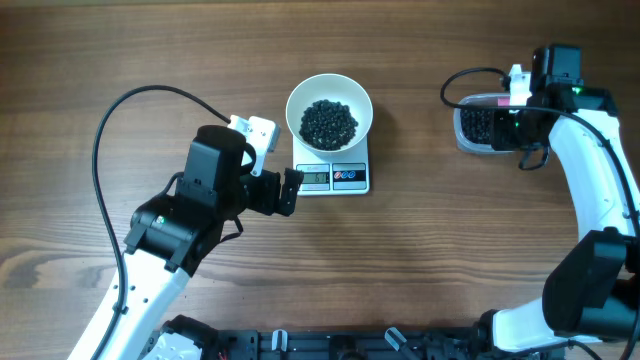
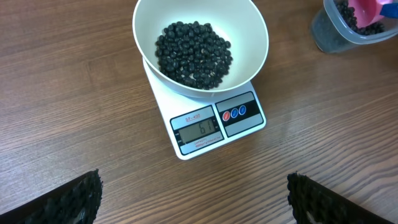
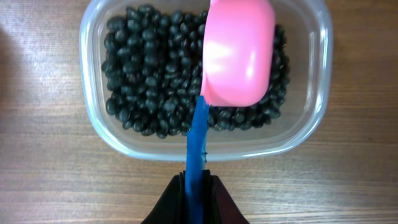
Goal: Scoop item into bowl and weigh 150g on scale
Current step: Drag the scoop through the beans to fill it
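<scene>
The white bowl [image 1: 300,104] stands on the scale [image 1: 333,178] and holds a heap of black beans [image 1: 329,123]. In the left wrist view the bowl [image 2: 249,37] and the beans [image 2: 193,53] sit above the scale's display [image 2: 198,130], which seems to read 61. My left gripper [image 1: 291,192] hovers just left of the scale, open and empty [image 2: 194,199]. My right gripper [image 3: 198,186] is shut on the blue handle of a pink scoop [image 3: 239,53]. The scoop hangs over a clear tub [image 3: 93,134] of black beans [image 3: 149,81].
The clear tub [image 1: 468,140] stands at the far right, about a hand's width from the scale. The right arm [image 1: 600,170] curves down the right edge. A black cable [image 1: 110,130] loops over the left side of the wooden table.
</scene>
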You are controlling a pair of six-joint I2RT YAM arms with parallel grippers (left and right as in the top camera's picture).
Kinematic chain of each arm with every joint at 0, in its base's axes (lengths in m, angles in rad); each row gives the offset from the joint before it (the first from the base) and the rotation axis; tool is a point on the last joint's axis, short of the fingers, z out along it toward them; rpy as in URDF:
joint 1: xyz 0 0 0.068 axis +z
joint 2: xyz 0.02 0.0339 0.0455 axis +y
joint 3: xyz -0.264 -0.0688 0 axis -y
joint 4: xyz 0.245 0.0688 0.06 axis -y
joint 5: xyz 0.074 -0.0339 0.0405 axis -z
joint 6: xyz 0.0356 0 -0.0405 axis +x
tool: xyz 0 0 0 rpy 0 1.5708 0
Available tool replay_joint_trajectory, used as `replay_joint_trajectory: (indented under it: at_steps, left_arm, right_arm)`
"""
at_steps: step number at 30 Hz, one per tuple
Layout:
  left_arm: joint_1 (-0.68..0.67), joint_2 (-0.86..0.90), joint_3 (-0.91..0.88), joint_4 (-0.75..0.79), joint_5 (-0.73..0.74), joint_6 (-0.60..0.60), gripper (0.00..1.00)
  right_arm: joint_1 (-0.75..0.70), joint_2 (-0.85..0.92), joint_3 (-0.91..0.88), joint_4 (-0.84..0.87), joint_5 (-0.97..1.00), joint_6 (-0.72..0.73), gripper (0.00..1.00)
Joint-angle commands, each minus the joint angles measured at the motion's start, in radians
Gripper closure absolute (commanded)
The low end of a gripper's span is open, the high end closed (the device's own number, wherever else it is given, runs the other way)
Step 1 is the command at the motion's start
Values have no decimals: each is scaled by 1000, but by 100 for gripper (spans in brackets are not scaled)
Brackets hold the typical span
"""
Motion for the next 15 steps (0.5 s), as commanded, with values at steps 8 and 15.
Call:
replay_joint_trajectory:
  at_steps: [8, 15]
  left_arm:
    - [-3, 2, 5, 0, -10, -6, 0]
    - [-3, 2, 5, 0, -10, -6, 0]
  right_arm:
    - [-2, 24, 5, -90, -163, -29, 96]
    - [-16, -3, 5, -103, -164, -33, 96]
